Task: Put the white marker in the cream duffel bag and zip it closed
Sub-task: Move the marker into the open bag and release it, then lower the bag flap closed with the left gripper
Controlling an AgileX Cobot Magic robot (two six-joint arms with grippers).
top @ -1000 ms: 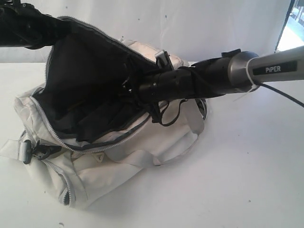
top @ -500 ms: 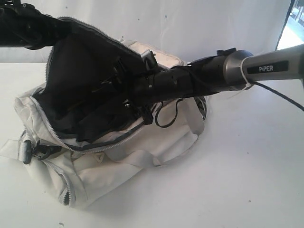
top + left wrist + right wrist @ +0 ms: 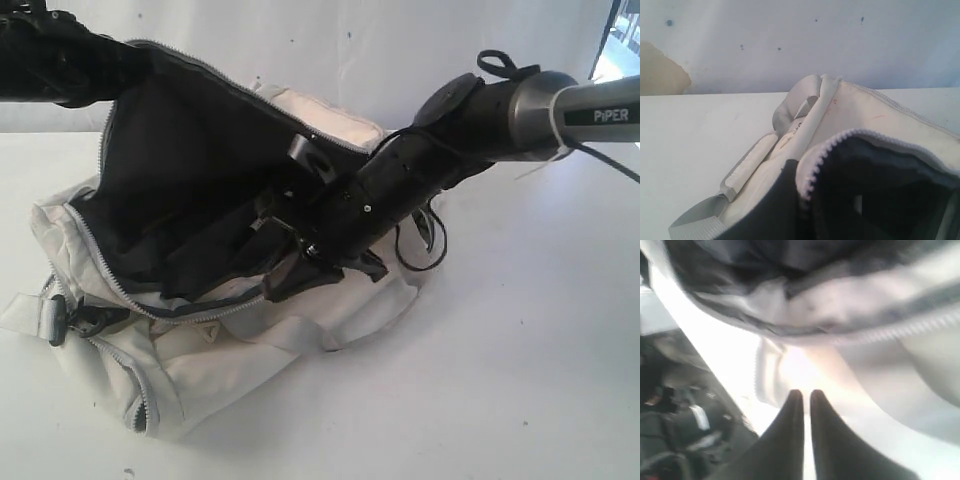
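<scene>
The right claw is all but closed. Only a sliver of light shows between its fingers, and nothing is in them. In the exterior view it sits low at the front rim of the bag, just over the zipper.

The left claw is up at the bag's raised flap and seems to hold it open. It is fully closed, so it has a thin layer of cloth at most. Its wrist camera shows the flap's toothed edge, dark lining and pale fabric.

We cannot find the marker in any view. If it is in the bag, the dark lining hides it, so we may be zipping up a bag without it.

Other risks we see:
- **Flap:** since the left grip is thin at best, the flap may slip and drop onto the right arm, closing the mouth of the bag.
- **Fingers:** this close to the rim, the right fingers could hook the zipper tape or the lining and drag the soft bag along.
- **Cable:** the cable looped under the right arm hangs at the bag's far end and could catch there.
- **Zip:** loose lining bunched at the rim could jam the slider once zipping begins.
</scene>
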